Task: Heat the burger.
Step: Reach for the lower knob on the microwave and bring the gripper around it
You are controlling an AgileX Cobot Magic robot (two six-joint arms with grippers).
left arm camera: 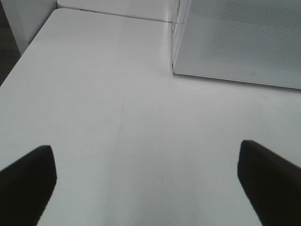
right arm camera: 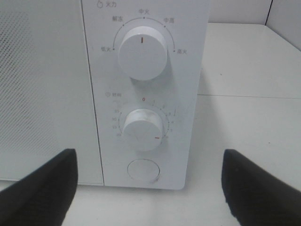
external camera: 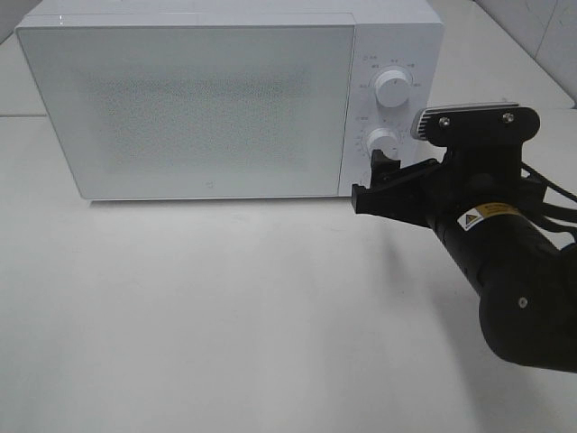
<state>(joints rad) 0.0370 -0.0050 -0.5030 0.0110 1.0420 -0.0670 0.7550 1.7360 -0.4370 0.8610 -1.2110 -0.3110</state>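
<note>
One white microwave (external camera: 198, 99) stands door-shut at the rear of the bench (external camera: 225, 307); the burger is out of sight, so I cannot tell where it lies. Bare bench spreads wide before the microwave. Left gripper (left arm camera: 148, 188) hovers released over the bench near the microwave's left corner; right gripper (external camera: 372, 180), also released, faces the lower dial (right arm camera: 141, 128), its arm reaching in from the right.

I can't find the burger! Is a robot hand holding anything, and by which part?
Nothing is held. The right gripper is open, facing the lower dial of the microwave; the left gripper is open above the table.
</note>
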